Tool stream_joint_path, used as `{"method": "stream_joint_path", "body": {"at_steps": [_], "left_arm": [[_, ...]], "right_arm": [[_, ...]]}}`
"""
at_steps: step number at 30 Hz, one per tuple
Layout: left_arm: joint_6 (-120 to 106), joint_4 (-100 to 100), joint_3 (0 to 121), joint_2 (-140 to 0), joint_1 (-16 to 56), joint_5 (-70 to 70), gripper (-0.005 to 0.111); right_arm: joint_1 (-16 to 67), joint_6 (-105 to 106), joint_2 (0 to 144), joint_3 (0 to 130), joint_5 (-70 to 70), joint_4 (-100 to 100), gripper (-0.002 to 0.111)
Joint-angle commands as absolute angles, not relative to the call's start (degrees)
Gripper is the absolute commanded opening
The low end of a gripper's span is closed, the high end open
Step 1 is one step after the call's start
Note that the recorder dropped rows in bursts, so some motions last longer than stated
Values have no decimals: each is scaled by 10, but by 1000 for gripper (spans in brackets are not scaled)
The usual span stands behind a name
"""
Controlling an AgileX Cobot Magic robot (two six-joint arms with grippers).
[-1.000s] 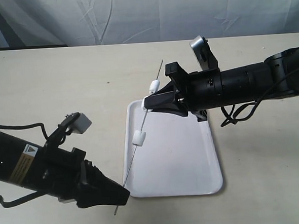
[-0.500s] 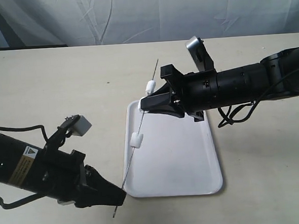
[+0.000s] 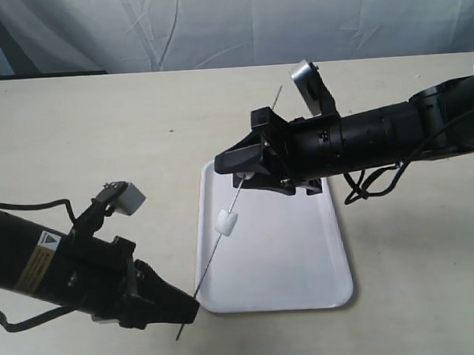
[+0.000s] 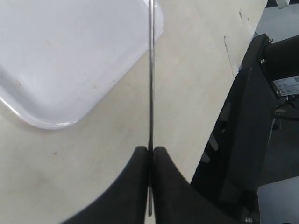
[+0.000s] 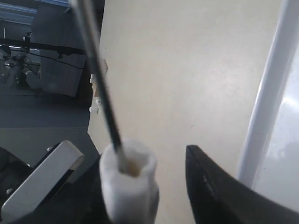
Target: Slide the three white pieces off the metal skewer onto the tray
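The thin metal skewer point(image 3: 210, 269) slants up from my left gripper point(image 3: 190, 309), which is shut on its lower end point(image 4: 150, 154), over the white tray point(image 3: 307, 274). One white piece point(image 3: 226, 223) sits midway on the rod above the tray's left rim. My right gripper point(image 3: 238, 171) straddles the skewer higher up, with a second white piece point(image 3: 244, 176) at its fingers. In the right wrist view that piece point(image 5: 128, 179) rests against one finger, clear of the other point(image 5: 210, 182), so the gripper point(image 5: 148, 156) is open. The third piece is hidden.
The tray point(image 4: 70, 56) lies on a beige table before a white cloth backdrop. A black cable point(image 3: 374, 183) hangs below the right arm. A black frame point(image 4: 252, 140) stands beyond the table edge in the left wrist view.
My right gripper opened around the skewer, covering the upper piece. The skewer's top end swung right. The lower piece stayed at about the same spot on the rod. My left gripper stayed put.
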State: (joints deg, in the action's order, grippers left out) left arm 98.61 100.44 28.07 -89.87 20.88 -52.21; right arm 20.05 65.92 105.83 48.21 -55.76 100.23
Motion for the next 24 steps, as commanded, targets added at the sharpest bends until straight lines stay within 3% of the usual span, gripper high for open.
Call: {"method": "stream_joint_path", "body": {"at_steps": [1,20,24], "left_arm": [[987,999,282,-897,212,-500,0],[994,999,276,-894,212,-437,0],[1003,999,276,-894,212,-437,0]], "right_arm": [[200,670,1055,503,-559,999,45],[200,658,1033,529,-510,999,45],[200,658,1032,529,-498,999,37]]}}
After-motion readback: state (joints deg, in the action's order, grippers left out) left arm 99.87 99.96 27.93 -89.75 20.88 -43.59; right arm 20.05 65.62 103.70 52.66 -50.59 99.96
